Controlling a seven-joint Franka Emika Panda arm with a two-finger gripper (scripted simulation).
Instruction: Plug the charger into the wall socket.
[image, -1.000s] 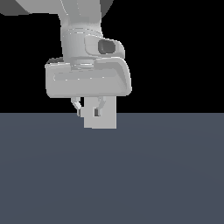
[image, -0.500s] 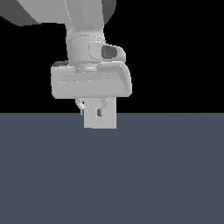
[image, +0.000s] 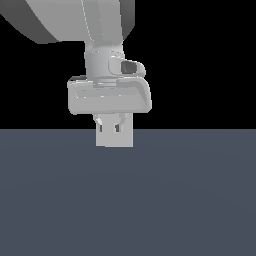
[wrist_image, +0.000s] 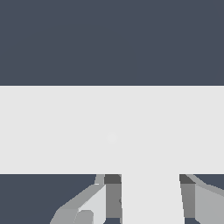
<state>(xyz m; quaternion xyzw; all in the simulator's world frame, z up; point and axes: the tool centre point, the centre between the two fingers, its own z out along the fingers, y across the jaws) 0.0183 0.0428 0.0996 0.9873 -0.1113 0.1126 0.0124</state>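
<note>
In the wrist view my gripper (wrist_image: 150, 192) is shut on the charger (wrist_image: 152, 208), a plain off-white block with a finger (wrist_image: 113, 197) flush against each side. The charger's far end runs into a broad off-white band, the wall socket (wrist_image: 65, 131), with no gap showing between them. In the exterior view the wall socket (image: 127, 140) is an upright off-white square standing directly behind my gripper (image: 110, 129). The fingers overlap its upper half. The charger is hidden there, and no orange dots show in either view.
A flat dark grey-blue floor (image: 128, 200) spreads beneath and around the socket. The arm's large grey link (image: 55, 20) fills the upper part of the exterior view.
The gripper has shifted slightly toward the exterior view's right and lower, so its fingers overlap the socket more. The socket has not moved.
</note>
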